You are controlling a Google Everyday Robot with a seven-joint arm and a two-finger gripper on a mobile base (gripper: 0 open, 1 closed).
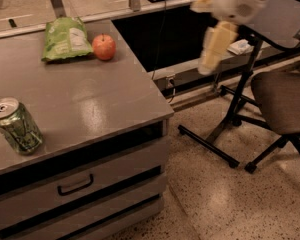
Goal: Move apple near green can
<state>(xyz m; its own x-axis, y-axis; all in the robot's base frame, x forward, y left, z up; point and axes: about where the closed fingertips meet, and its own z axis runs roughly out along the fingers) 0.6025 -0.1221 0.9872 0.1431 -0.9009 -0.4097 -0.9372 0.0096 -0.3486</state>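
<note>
The red-orange apple (104, 47) sits at the far side of the grey counter (85, 104), right beside a light-green chip bag (66, 38). The green can (15, 125) stands upright near the counter's front left edge, well apart from the apple. My gripper (213, 48) hangs in the air to the right of the counter, over the dark gap, at about the apple's distance but well right of it. It is pale and blurred with motion, and holds nothing that I can see.
The counter has drawers with a dark handle (75, 185) below. A stand with black legs (225, 134) and an office chair (282, 99) stand on the speckled floor at right. A metal rail (135, 4) runs behind the counter.
</note>
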